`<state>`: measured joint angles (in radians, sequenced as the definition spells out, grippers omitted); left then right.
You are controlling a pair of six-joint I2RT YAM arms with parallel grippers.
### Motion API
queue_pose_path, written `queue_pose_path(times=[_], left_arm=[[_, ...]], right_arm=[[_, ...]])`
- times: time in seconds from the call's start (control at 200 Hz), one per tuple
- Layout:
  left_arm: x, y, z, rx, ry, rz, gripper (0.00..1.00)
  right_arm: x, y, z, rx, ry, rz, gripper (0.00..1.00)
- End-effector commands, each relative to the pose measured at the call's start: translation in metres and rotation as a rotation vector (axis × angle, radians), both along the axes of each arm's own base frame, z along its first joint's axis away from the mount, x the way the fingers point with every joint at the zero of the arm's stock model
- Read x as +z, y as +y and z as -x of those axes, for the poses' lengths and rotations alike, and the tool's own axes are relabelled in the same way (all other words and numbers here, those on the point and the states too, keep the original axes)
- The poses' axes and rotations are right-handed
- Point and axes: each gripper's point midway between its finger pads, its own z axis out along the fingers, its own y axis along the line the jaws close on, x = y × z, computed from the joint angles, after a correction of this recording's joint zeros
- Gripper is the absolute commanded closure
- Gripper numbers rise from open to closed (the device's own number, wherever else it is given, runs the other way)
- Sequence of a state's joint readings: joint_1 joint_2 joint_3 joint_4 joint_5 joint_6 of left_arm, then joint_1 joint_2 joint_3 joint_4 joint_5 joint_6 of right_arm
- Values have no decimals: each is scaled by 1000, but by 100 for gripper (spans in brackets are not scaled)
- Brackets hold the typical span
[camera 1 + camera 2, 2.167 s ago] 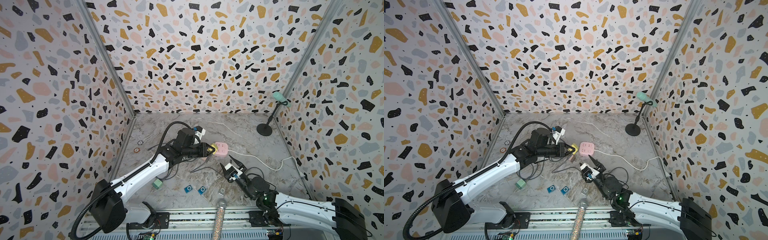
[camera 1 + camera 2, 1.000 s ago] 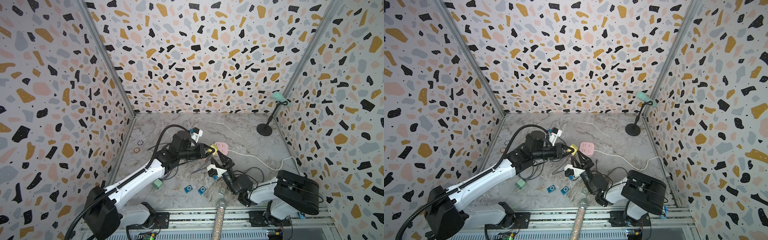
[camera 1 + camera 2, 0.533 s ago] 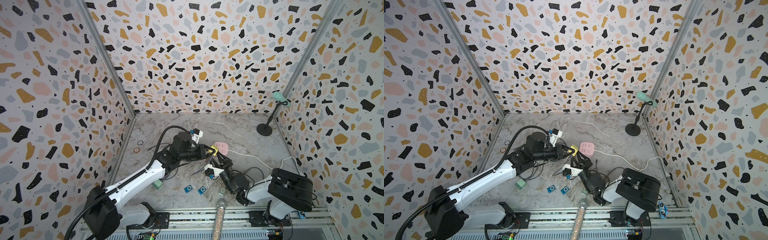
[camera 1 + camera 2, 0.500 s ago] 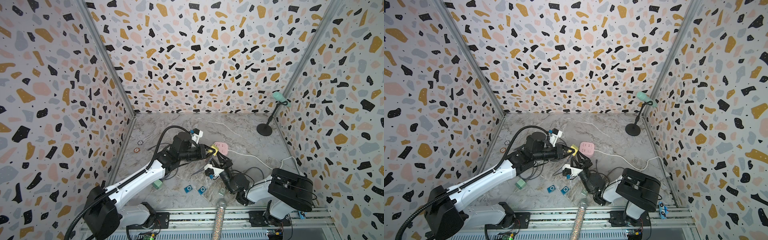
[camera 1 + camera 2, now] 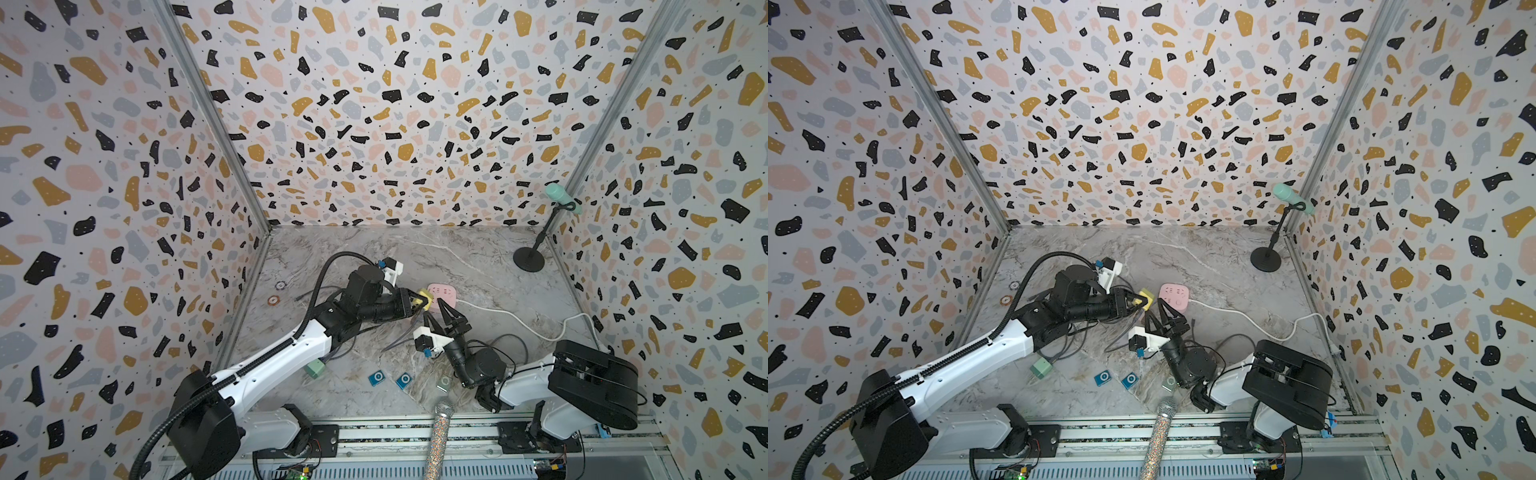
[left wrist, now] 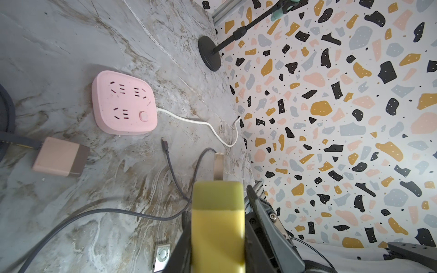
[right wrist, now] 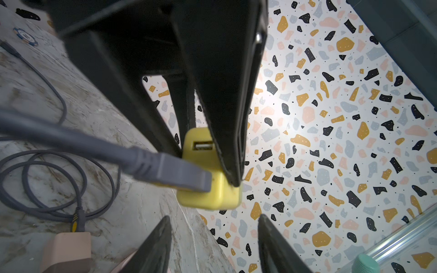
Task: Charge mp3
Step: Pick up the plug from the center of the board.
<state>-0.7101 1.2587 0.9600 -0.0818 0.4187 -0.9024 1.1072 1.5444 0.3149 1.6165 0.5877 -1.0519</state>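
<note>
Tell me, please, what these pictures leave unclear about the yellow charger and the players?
1. Grey USB plug: right wrist view, blurred, covering its socket in the yellow plastic charger block; seating depth unclear.
2. Small silver mp3 player: left wrist view, partly hidden behind the jaws.
3. Blue square mp3 player and second blue one: top views, ports too small.

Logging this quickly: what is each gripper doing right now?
Left gripper: closed, holding the yellow charger.
Right gripper: open, holding nothing.
</note>
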Motion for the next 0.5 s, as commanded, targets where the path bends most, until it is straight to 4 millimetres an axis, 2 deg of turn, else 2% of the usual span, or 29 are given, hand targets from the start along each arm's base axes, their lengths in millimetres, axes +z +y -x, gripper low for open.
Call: queue_pose_path(times=[0.0, 0.14, 0.21, 0.34, 0.416, 0.491], left_arm=[[16, -7, 2, -25, -24, 36, 86], [9, -13, 9, -49, -8, 24, 85], [3, -16, 11, -60, 4, 15, 85], [-1, -19, 11, -61, 14, 19, 85], [2, -22, 11, -62, 13, 35, 85], [7, -24, 12, -67, 9, 49, 85]], right_arm=[[54, -13, 5, -12, -129, -218, 40], [53, -7, 3, -4, -123, -225, 37], [56, -8, 3, -1, -124, -238, 31], [60, -10, 3, -3, -132, -250, 29], [60, -10, 2, -4, -134, -244, 31], [57, -9, 1, -7, -132, -232, 40]])
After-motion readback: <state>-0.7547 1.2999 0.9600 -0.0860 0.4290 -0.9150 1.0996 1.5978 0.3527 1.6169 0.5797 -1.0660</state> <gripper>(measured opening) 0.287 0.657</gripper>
